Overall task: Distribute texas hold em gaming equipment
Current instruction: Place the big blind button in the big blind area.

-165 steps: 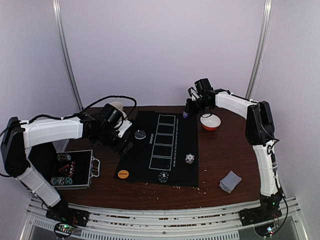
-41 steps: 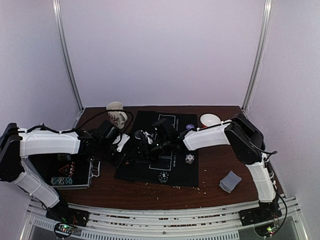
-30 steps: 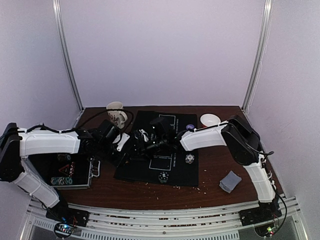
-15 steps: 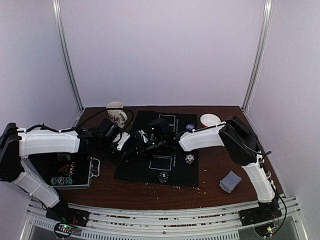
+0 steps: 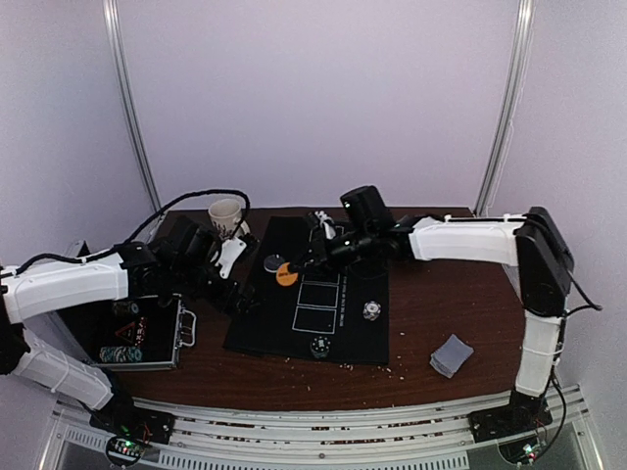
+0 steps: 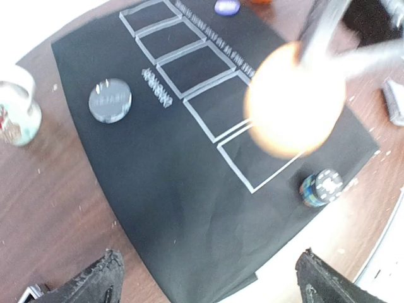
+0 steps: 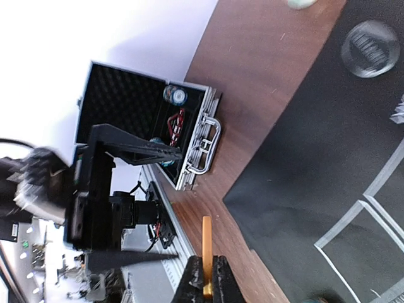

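Top, left-wrist and right-wrist views of a two-arm table set-up. The right gripper (image 5: 294, 270) reaches in from the right and is closed on the orange button disc (image 5: 286, 275), holding it in the air above the far left part of the black felt mat (image 5: 257, 328). In the right-wrist view the disc (image 7: 206, 247) is seen edge-on, standing upright out of the closed fingertips (image 7: 203, 278). In the left-wrist view it appears as a blurred orange circle (image 6: 293, 107) in front of the printed card boxes.

The left gripper (image 5: 240, 289) hangs over the mat's left edge with its fingers (image 6: 101, 281) spread wide and nothing between them.

On the mat:
- a grey-black button disc (image 5: 273, 262) lies just beside the held disc;
- a pale poker chip (image 5: 371, 310) lies near the right edge;
- a dark chip stack (image 5: 320, 345) sits at the near edge;
- a blue button disc (image 6: 226, 6) lies at the far end.

The grey-backed card deck (image 5: 451, 354) rests on the brown table (image 5: 441, 294), right of the mat. The open chip case (image 5: 137, 333) lies left of the mat, and the white mug (image 5: 226, 215) stands at the far left.
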Robot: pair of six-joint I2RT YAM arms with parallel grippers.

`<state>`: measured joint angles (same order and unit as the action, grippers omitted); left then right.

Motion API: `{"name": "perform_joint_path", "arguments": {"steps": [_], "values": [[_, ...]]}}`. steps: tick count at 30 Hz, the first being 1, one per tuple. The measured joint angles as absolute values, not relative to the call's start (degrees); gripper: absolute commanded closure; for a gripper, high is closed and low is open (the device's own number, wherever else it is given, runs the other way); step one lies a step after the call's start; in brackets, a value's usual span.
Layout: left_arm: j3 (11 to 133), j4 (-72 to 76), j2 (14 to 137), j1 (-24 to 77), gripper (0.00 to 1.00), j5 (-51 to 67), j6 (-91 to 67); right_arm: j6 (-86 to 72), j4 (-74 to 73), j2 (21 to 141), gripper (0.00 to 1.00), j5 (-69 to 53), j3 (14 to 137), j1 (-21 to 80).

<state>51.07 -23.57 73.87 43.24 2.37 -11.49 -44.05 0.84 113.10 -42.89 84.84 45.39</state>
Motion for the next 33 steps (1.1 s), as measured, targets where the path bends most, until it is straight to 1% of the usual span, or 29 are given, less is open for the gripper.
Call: {"name": "perform_joint_path", "arguments": {"steps": [6,10,13,16,25,26,29,33], "values": [[52.07,-22.74,73.65,43.24,0.02,2.85,-11.03,-37.76,-7.33,93.03,1.0,-41.36,68.53,39.77],[52.1,-22.5,75.83,43.24,0.02,3.01,-11.03,-37.95,-8.56,86.28,1.0,-41.39,54.61,39.22],[52.21,-22.5,77.73,43.24,0.02,3.31,-11.03,-38.48,-8.47,86.87,1.0,-41.36,47.0,38.44],[52.21,-22.59,78.41,43.24,0.02,3.33,-11.03,-38.96,-7.68,88.31,1.0,-41.39,43.35,36.84],[52.21,-22.83,78.43,43.24,0.02,2.59,-11.03,-37.32,-3.9,91.96,1.0,-41.25,42.13,32.6],[52.21,-22.83,78.43,43.24,0.02,2.55,-11.03,-37.12,-3.86,92.25,0.98,-41.28,42.02,32.42],[52.21,-22.85,78.5,43.24,0.02,2.52,-10.98,-35.79,-4.38,92.99,0.8,-41.15,42.13,32.21],[52.4,-23.09,79.0,43.24,0.02,2.5,-10.74,-33.26,-8.86,93.27,0.63,-38.46,44.25,32.12]]}}
